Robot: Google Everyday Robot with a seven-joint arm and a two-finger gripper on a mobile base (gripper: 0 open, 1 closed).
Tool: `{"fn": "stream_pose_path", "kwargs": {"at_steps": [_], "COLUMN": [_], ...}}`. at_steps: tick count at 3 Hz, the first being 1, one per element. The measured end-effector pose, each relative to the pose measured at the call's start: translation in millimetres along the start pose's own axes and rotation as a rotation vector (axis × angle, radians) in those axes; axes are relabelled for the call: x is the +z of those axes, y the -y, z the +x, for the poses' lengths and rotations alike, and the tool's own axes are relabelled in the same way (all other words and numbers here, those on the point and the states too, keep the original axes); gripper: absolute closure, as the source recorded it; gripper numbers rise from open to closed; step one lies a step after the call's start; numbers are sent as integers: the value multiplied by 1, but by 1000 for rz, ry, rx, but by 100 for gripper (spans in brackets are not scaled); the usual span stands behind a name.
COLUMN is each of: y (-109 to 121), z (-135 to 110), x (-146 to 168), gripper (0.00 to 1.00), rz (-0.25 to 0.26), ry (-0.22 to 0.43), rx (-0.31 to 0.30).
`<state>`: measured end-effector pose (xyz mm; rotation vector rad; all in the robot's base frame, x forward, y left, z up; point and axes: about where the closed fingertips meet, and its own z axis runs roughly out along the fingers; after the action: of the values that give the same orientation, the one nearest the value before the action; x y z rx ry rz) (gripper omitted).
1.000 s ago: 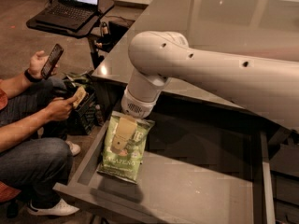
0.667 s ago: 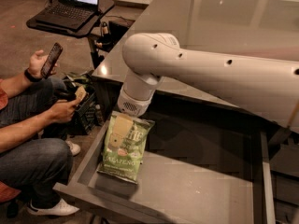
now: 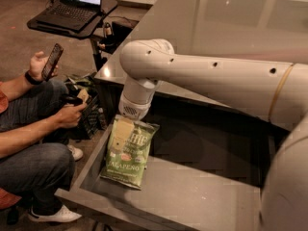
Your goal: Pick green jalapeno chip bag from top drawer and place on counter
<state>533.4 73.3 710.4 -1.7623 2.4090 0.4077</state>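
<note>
Camera view, far left: a seated person in jeans and a white sneaker holds up a dark phone. Above, in the upper left of the frame, an open laptop sits on a small black stand.

Just right of the person's knees is the open top drawer, its flat grey floor filling the lower centre of the frame, with its low left wall running beside the person. The green jalapeno chip bag lies flat on the drawer floor in the near-left part, close against that left wall, its "JALAPENO" edge toward the bottom of the frame.

Directly over the bag's top edge hangs the rounded white wrist of the robot arm, which reaches in from the right side of the frame and bends downward at centre left. The gripper sits below that wrist at the upper end of the bag and is largely hidden by it. It is released, not grasping the bag.

Behind the arm, the counter spreads across the upper centre and right, dark and glossy.
</note>
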Motion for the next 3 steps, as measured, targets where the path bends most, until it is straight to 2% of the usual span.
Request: {"fn": "stream_pose_path", "kwargs": {"at_steps": [2,3], "y": [8,7], "z": [0,2], "x": [22,28], "gripper": [0,18], "rz": [-1,-3], "ry": [-43,-50], "rx": [-13,-21]}}
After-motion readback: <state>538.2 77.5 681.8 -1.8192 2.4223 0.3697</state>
